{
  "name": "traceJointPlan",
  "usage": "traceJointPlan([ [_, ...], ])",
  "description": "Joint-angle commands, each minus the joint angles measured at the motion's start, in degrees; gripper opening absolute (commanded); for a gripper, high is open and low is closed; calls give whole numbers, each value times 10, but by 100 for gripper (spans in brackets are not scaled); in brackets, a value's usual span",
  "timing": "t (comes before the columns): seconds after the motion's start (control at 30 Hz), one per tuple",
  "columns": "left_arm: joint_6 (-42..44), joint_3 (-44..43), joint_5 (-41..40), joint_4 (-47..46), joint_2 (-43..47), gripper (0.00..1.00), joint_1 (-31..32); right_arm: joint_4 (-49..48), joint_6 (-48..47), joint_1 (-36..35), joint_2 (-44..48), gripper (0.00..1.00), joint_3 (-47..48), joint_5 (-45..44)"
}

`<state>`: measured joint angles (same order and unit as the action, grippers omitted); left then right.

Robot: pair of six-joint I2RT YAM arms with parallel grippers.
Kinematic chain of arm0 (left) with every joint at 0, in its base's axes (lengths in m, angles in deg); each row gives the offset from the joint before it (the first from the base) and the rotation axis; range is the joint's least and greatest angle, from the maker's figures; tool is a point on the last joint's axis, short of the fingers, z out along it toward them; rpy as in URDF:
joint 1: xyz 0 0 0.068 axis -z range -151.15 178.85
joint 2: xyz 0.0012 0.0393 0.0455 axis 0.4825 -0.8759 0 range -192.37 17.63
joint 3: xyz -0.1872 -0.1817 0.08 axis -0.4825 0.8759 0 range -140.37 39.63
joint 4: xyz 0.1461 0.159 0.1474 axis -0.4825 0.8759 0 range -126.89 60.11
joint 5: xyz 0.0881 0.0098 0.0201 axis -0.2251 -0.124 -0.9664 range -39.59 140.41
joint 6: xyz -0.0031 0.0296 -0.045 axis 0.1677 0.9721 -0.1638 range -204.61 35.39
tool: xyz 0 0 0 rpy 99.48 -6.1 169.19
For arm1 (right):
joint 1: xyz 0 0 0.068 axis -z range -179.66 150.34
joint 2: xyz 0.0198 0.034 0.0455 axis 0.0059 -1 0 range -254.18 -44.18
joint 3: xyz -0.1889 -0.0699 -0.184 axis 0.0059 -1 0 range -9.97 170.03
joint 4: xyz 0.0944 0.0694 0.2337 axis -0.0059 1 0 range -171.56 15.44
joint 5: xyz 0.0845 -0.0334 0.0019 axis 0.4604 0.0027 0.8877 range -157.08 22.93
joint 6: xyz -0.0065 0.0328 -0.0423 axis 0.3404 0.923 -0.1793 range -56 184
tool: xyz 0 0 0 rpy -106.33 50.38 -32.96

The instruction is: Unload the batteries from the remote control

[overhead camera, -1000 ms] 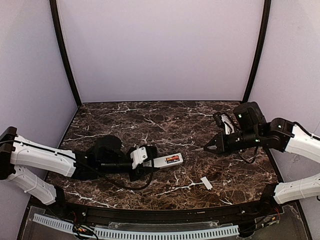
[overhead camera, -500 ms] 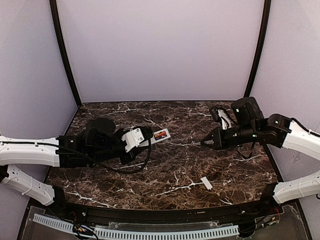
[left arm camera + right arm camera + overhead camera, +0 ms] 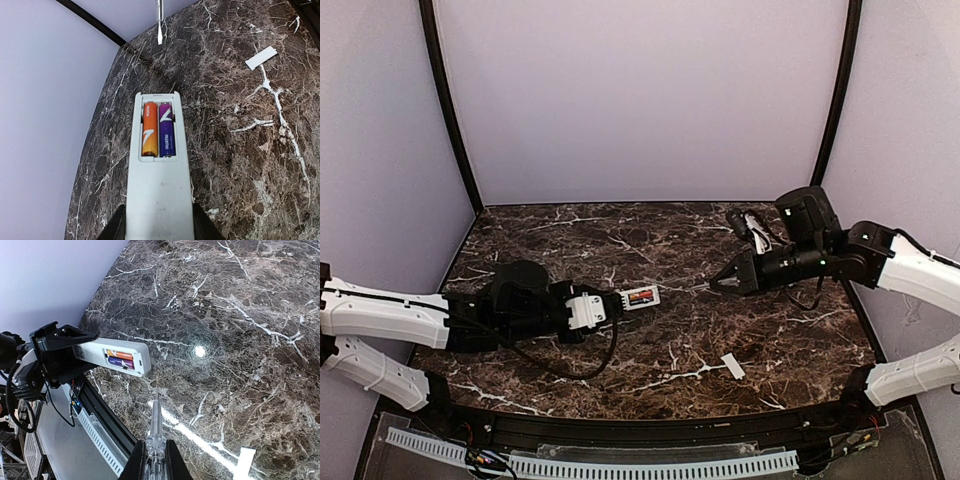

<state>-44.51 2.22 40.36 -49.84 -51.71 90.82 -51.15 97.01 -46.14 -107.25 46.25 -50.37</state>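
The left fingers (image 3: 116, 229) are part-closed, clamping the plain end of the remote control (image 3: 159, 195). It is held out over the desk (image 3: 240, 150), recess side up, apparently lifted off the surface. Both batteries (image 3: 158, 129), one orange and one purple, lie side by side in the open recess. I judge them light, rigid and smooth. They are likely to roll once freed, so levering up one end suits better than pinching. Further right, a thin metal-tipped tool (image 3: 155, 420) points toward the remote control, well apart from it. The right fingers (image 3: 134, 467) are nearly closed on its clear handle. A small white cover (image 3: 733, 366) lies on the desk nearer the right arm.
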Motion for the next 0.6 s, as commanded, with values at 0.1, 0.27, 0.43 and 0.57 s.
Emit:
traceJointPlan([
  [0.1,46,45,25,-134,3,0,-2,-45,-15,-2,-15,0,20,41],
  [0.27,42,37,24,-120,1,0,-1,-54,-19,-14,-18,0,24,27],
  [0.43,36,27,5,-116,-5,0,-2,-51,-20,-37,-23,0,33,0],
  [0.57,29,18,-7,-107,-10,0,-1,-50,-14,-50,-22,0,37,-16],
])
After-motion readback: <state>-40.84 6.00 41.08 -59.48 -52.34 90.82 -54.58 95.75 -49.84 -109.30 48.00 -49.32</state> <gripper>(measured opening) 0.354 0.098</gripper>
